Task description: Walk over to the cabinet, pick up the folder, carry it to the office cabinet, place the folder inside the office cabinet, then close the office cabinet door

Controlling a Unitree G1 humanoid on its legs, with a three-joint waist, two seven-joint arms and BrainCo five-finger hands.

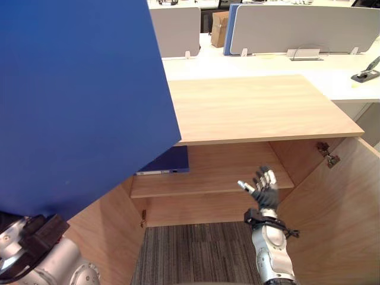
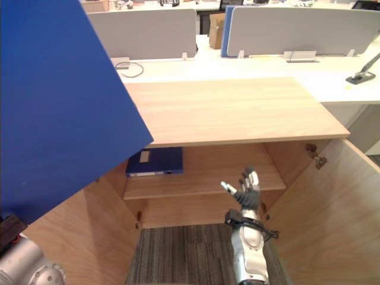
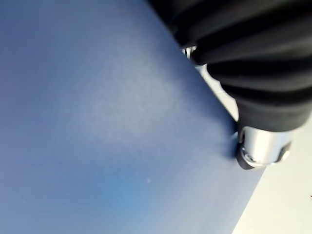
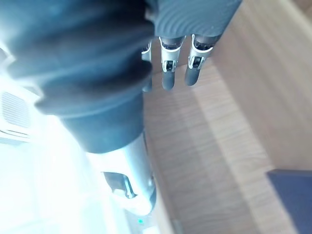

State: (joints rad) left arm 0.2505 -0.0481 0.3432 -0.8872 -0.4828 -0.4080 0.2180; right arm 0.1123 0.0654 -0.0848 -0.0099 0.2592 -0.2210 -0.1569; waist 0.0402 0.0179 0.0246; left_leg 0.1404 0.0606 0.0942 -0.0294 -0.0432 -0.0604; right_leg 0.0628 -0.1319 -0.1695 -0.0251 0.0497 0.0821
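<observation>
Well up and to the left of the right fingers [image 4: 168, 73], close to the head camera: folder [image 1: 77, 101], blue, held aloft broad face on by the left hand [image 3: 258, 144]. Cannot tell how that hand grips it, with the blue face in the way.

Just beyond those fingers: cabinet [image 1: 255, 110], open, with shelf [image 1: 214, 181] past the fingertips and door [image 1: 344, 219] standing wide to their right. Right hand [image 1: 264, 185] up before the opening, fingers straight and slightly spread, holding nothing, touching nothing. Farther to the left of the fingers, flat on the shelf's left end: second folder [image 2: 155, 161], also blue, well apart from the held one.

Judging by this: pick-up done, and carry as good as done, given the stance right at the open cabinet. Placing not yet begun, by the look of it, with folder high above the cabinet top and nowhere near the opening.

Left to do:
- Bring folder down and across, into the space ahead of the right fingers.
- Set it on the shelf, probably on the bare stretch beside the second folder.
- Let go and draw both arms clear.
- Swing door shut, likely a job for the free right hand, nearest to it.
</observation>
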